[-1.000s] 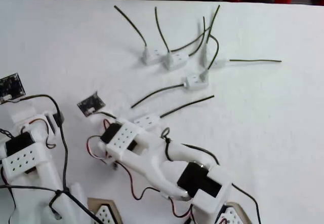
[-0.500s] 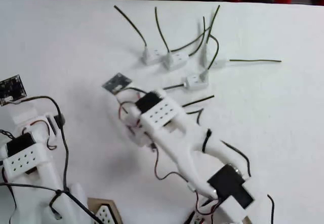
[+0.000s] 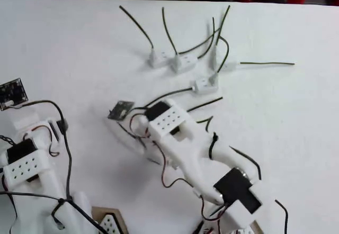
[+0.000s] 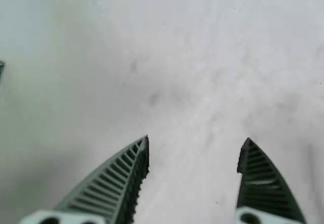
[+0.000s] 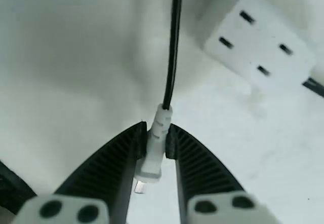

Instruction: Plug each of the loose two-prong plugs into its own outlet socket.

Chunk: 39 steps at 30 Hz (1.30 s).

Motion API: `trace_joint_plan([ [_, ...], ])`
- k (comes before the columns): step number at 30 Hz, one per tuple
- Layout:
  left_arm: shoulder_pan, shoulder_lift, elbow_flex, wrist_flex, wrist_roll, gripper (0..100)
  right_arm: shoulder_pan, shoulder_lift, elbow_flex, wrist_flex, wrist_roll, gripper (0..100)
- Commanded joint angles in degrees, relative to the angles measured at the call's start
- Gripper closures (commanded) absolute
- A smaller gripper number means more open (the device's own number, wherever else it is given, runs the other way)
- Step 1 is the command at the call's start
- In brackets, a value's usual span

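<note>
**Right arm: plug clamped, socket near**

The right gripper [image 5: 155,127] is closed on a white two-prong plug [image 5: 150,160]. The jaws pinch its body beside the strain relief, probably to leave the prong end free. Its black cable [image 5: 173,46] runs away from the wrist, passing a white socket block [image 5: 255,39] that lies nearby on the table [image 5: 61,57]. The left gripper [image 4: 196,139] is wide open and empty over the table, apparently idle.

White arms [image 3: 186,150], black servos [image 3: 235,186], ribbed dark left hand [image 4: 195,145]

The white right arm [image 3: 183,146] has been swung from beside the left arm [image 3: 26,165] toward the white plastic outlet blocks [image 3: 185,62], then drawn slightly back.
</note>
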Motion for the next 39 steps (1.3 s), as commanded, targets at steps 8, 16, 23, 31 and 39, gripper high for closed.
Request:
trace_joint_plan([
  [8, -0.3, -2.3, -0.1, -1.4, -0.1, 71, -6.0, 0.0, -0.9, -4.5, 0.2, 97.7],
  [16, -0.4, -2.3, -0.1, -1.4, -0.1, 71, -6.7, 3.3, -1.5, -2.2, 0.2, 90.2],
  [23, -0.4, -2.3, -0.1, -1.4, -0.1, 71, -7.2, 9.2, -6.7, 4.3, 0.1, 92.3],
  [31, -0.5, -2.3, -0.1, -1.4, -0.1, 71, -7.1, 9.8, -11.5, 8.3, -4.6, 92.1],
  [39, -0.5, -2.3, 0.0, -1.4, -0.1, 71, -7.3, 14.5, -11.7, 8.2, -5.0, 92.1],
])
